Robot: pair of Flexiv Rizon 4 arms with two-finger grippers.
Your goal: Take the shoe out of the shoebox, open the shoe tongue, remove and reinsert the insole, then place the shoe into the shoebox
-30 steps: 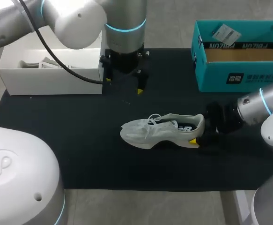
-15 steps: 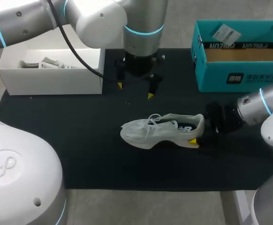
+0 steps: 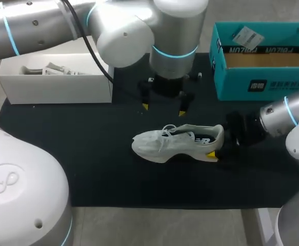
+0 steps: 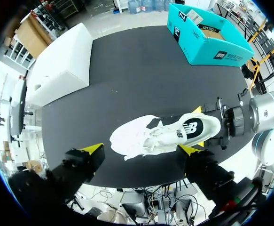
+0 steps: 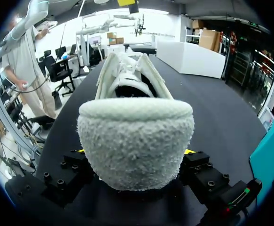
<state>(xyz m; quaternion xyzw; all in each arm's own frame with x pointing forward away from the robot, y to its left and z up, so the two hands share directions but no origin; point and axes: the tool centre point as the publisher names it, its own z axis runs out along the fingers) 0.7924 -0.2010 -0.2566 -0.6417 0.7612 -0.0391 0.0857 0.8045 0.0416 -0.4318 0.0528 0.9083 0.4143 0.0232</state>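
Note:
A white sneaker lies on the black mat, toe toward the left and heel toward the right. My right gripper comes in from the right and is shut on the shoe's heel; in the right wrist view the fuzzy heel fills the space between its fingers. My left gripper hangs open just behind the shoe, nothing between its yellow tips. From the left wrist the shoe lies ahead of that open gripper, laces and tongue facing up. The teal shoebox stands at the back right.
A white open box with some items in it stands at the back left, beside the left arm. The black mat covers the table. The teal shoebox has a card and brown cardboard inside.
My left arm has swung right and nearer, from beside the white box to just behind the shoe, gripper still open. The shoe and right arm have stayed put.

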